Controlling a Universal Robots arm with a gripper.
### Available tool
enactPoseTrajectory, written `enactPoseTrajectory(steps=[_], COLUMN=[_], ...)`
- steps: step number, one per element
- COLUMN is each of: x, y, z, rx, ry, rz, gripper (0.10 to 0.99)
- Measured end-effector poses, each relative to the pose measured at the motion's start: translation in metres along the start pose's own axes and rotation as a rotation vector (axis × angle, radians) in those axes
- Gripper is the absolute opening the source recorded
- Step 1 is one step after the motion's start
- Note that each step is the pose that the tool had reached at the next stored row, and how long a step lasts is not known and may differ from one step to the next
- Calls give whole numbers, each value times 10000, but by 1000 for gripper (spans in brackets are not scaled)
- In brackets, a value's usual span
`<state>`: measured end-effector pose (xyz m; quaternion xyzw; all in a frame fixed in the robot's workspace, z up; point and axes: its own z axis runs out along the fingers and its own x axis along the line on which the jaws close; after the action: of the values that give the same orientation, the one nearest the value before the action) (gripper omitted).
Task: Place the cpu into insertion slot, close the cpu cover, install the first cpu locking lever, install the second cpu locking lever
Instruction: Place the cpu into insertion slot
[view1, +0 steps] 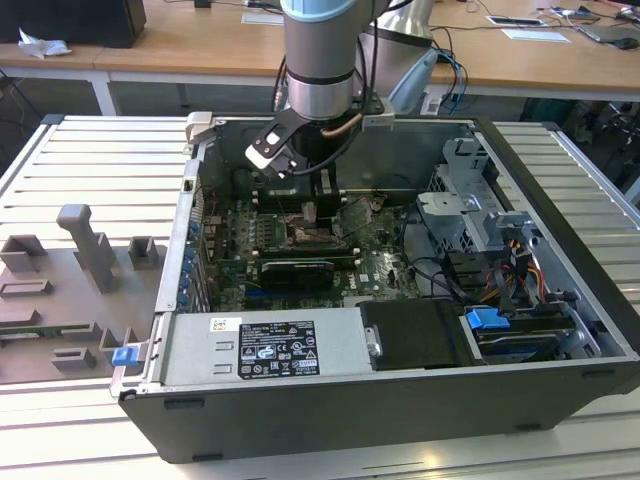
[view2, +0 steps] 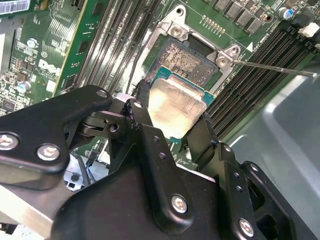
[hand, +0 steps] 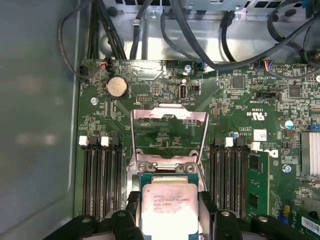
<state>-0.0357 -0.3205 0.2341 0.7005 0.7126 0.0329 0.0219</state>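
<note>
Ribbed metal table (view1: 100, 160) carries an open computer case (view1: 300, 425) and grey fixture plate (view1: 40, 325).

I recorded the cpu (view2: 175, 107) with a silver-grey metal lid, smooth and semi-glossy, catching the light, on a green substrate edge. The fingers (view2: 150, 150) of the gripper (view2: 172, 112) read as matt black and smooth, fastened with bright metal screws. The cpu cover (hand: 169, 114) was thin bare metal, shiny and reflective. The insertion slot (view2: 187, 57) showed a dull, finely textured centre inside a bright metal rim. The motherboard (hand: 225, 115) was glossy green laminate. The computer case (view1: 330, 425) looked matt dark grey; the table (view1: 80, 150) was ribbed satin metal — the desk (view1: 200, 45) behind it, pale wood.
</note>
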Motion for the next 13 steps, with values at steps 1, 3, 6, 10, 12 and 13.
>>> enactPoseTrajectory(steps=[1, 3, 6, 10, 12, 13], x=[15, 26, 38, 48, 48, 48], y=[-27, -45, -65, -84, -94, -96], z=[8, 27, 90, 191, 221, 230], rx=[0, 0, 0, -1, -2, -3], ry=[0, 0, 0, -5, -16, -15], rz=[1, 0, 0, 65, 196, 203], gripper=[545, 545, 545, 545, 545, 545])
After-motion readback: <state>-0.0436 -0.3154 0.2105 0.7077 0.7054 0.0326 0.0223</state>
